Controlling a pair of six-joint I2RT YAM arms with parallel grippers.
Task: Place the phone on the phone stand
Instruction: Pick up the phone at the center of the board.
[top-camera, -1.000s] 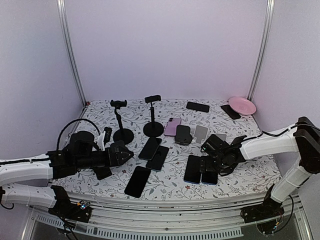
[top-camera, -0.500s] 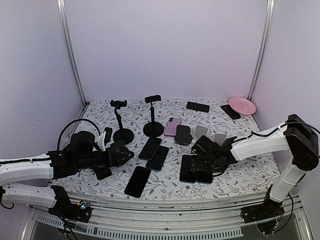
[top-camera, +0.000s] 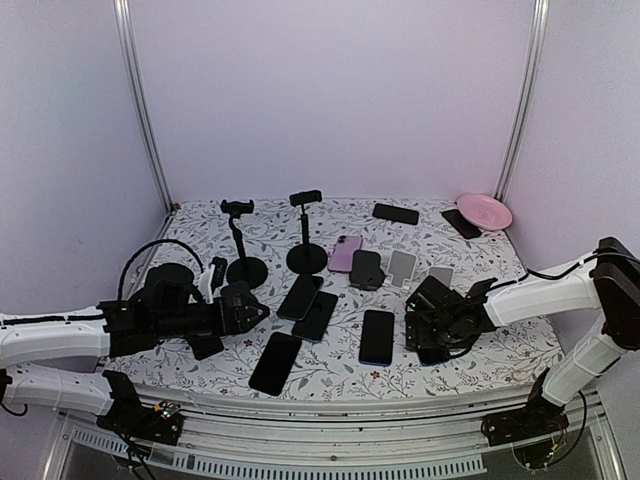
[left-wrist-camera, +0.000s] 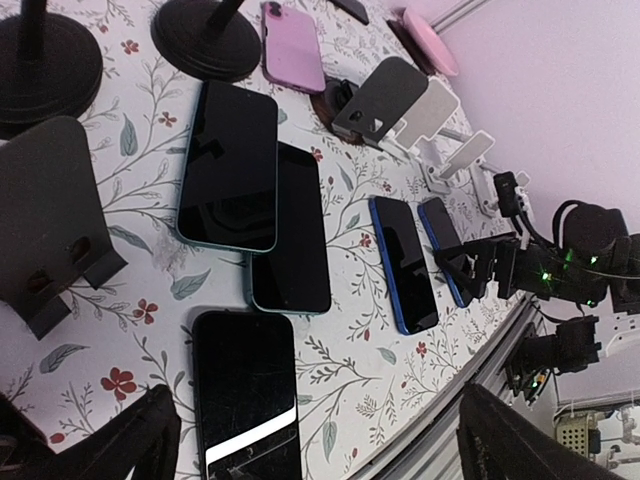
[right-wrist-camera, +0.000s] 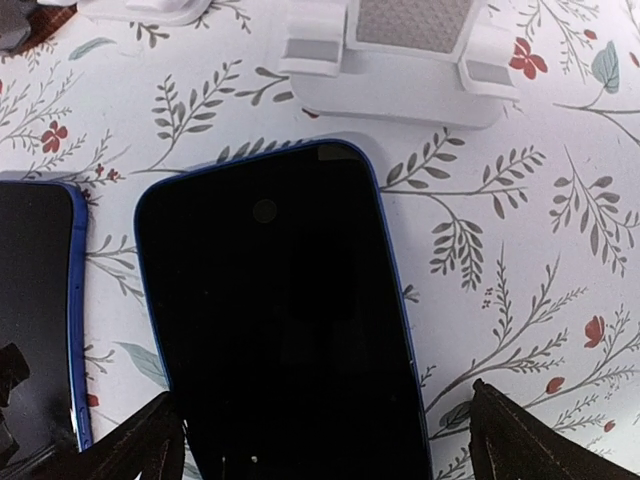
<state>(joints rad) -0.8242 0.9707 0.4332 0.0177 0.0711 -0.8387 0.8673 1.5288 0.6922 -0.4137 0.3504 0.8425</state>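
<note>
My right gripper (top-camera: 430, 330) is open and low over a blue-edged phone (right-wrist-camera: 280, 320) that lies flat on the floral cloth. Its two fingers straddle the phone's near end in the right wrist view (right-wrist-camera: 335, 445). A second blue phone (top-camera: 377, 337) lies just to its left. A white phone stand (right-wrist-camera: 400, 50) sits right beyond the phone. My left gripper (top-camera: 245, 310) is open and empty, hovering above a black phone (left-wrist-camera: 245, 385).
Two black pole stands (top-camera: 306, 230) (top-camera: 240, 240) stand at the back, and low stands (top-camera: 367, 268) (top-camera: 402, 265) at the middle. Two dark phones (top-camera: 310, 305) and a purple phone (top-camera: 345, 252) lie nearby. A pink plate (top-camera: 485, 210) is at the back right. The table's front edge is close.
My right gripper swung left, then back right. The two blue phones, side by side before, now lie apart, the left one uncovered. The left arm barely moved.
</note>
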